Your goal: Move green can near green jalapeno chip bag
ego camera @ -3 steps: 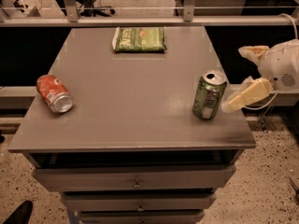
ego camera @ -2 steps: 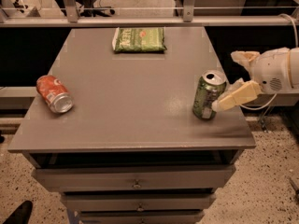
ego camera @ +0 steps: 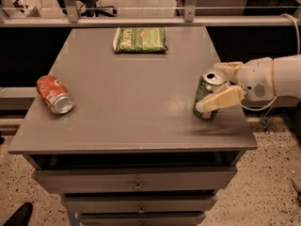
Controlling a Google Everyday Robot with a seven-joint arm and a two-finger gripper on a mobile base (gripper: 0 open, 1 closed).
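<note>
The green can point(ego camera: 207, 92) stands upright near the table's right front edge, silver top showing. My gripper point(ego camera: 217, 84) reaches in from the right with its pale fingers point(ego camera: 221, 100) spread on either side of the can, one in front and one behind; it is open around it. The green jalapeno chip bag point(ego camera: 140, 39) lies flat at the far middle of the table, well away from the can.
An orange-red can point(ego camera: 55, 94) lies on its side near the left edge. The grey table point(ego camera: 127, 98) has drawers point(ego camera: 136, 180) below its front. A metal rail point(ego camera: 141, 20) runs behind the table. My white arm point(ego camera: 277, 76) extends off the right side.
My gripper has moved left from beside the table edge until its fingers straddle the green can. The can, bag and orange-red can have not moved.
</note>
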